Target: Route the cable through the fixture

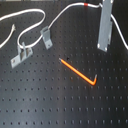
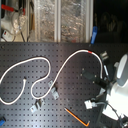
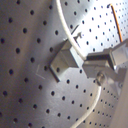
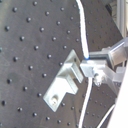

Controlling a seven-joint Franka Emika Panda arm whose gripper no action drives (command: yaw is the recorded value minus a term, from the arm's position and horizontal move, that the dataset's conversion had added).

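The white cable [image 1: 30,16] lies in loops across the black pegboard, and its red band [image 1: 87,5] is at the top of the first exterior view. In the second exterior view the cable [image 2: 30,60] runs from the left to the red band [image 2: 90,51]. My gripper [image 1: 103,46] stands upright just right of the band, shut on the cable. In both wrist views the cable [image 3: 67,35] [image 4: 84,42] passes between my fingertips right beside a metal bracket fixture [image 3: 62,62] [image 4: 65,82]. I cannot tell whether it sits in the slot.
Two more metal fixtures [image 1: 46,36] [image 1: 20,55] stand at the first exterior view's left, with cable loops near them. A stiff orange rod [image 1: 77,71] with a hooked end lies mid-board. Shelves with clutter [image 2: 50,20] are behind the board.
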